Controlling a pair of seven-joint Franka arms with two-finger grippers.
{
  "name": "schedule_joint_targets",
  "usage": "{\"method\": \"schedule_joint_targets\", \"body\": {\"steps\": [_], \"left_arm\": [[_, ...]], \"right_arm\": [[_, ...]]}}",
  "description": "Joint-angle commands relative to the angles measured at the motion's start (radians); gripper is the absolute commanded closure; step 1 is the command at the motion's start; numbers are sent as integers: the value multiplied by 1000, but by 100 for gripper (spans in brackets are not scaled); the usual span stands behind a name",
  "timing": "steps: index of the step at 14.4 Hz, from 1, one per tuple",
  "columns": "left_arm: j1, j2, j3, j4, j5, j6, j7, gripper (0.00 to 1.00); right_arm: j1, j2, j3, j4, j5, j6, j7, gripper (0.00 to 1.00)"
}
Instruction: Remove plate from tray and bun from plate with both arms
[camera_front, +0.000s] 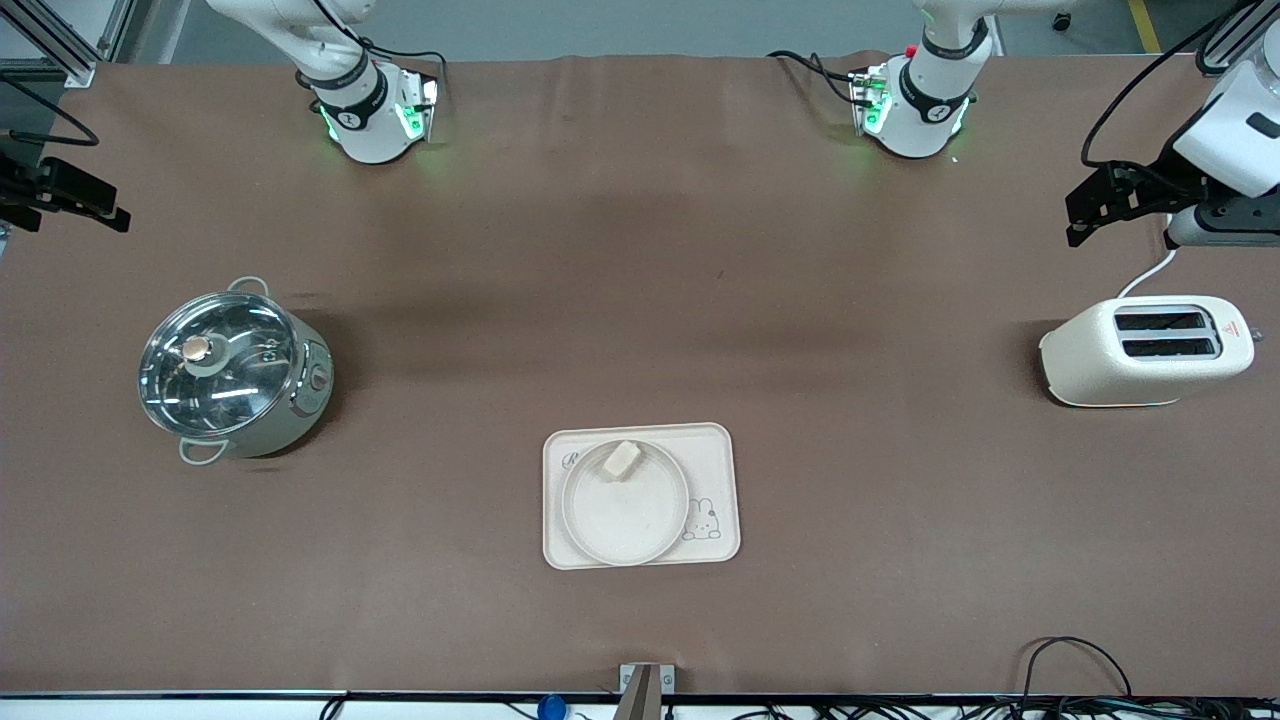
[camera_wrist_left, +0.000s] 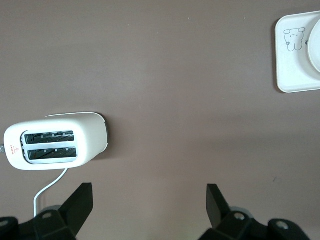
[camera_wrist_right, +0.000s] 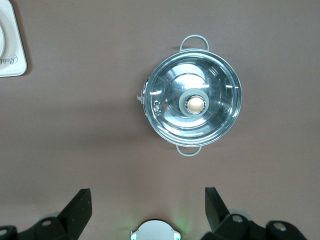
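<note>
The round cream plate (camera_front: 630, 520) lies on the rectangular cream tray (camera_front: 716, 455) with the rabbit drawing, near the front middle of the table. The small pale bun (camera_front: 621, 459) lies on the plate by its rim, on the side toward the robots' bases. My left gripper (camera_front: 1088, 208) is open and empty, up in the air at the left arm's end of the table, over bare table beside the toaster (camera_front: 1150, 350). In its wrist view (camera_wrist_left: 150, 200) the fingers stand wide apart. My right gripper (camera_front: 65, 195) is open and empty over the right arm's end, and its wrist view (camera_wrist_right: 148, 200) shows it above the pot.
A white two-slot toaster (camera_wrist_left: 55, 141) with a white cord stands toward the left arm's end. A steel pot with a glass lid (camera_front: 232, 370) stands toward the right arm's end and shows in the right wrist view (camera_wrist_right: 192, 102). A tray corner shows in each wrist view (camera_wrist_left: 295, 65) (camera_wrist_right: 10, 50).
</note>
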Motion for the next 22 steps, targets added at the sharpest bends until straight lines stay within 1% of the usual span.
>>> {"method": "schedule_joint_targets", "body": {"steps": [1,7,13,16,17,19,22], "left_arm": [[-1,0,6,32,-25,-37,25,0],[2,9,9,61,-20,-39,24,0],[0,11,9,58,-25,-71,22,0],[2,17,9,60,-25,-72,27,0],[0,18,9,60,-25,-72,25,0],[-1,18,9,58,-25,-72,25,0],[-3,23,8,60,-25,-72,24,0]], "right_arm": [[-3,-21,3,-19,-4,1,7,0],[-1,-22,4,-19,-4,0,7,0],[2,-21,6,-19,8,21,7,0],[25,-19,6,-27,11,27,10,0],[42,-18,6,-38,12,47,13,0],[69,-16,6,-93,15,116,19,0],[82,-10,6,-174,81,217,21,0]]}}
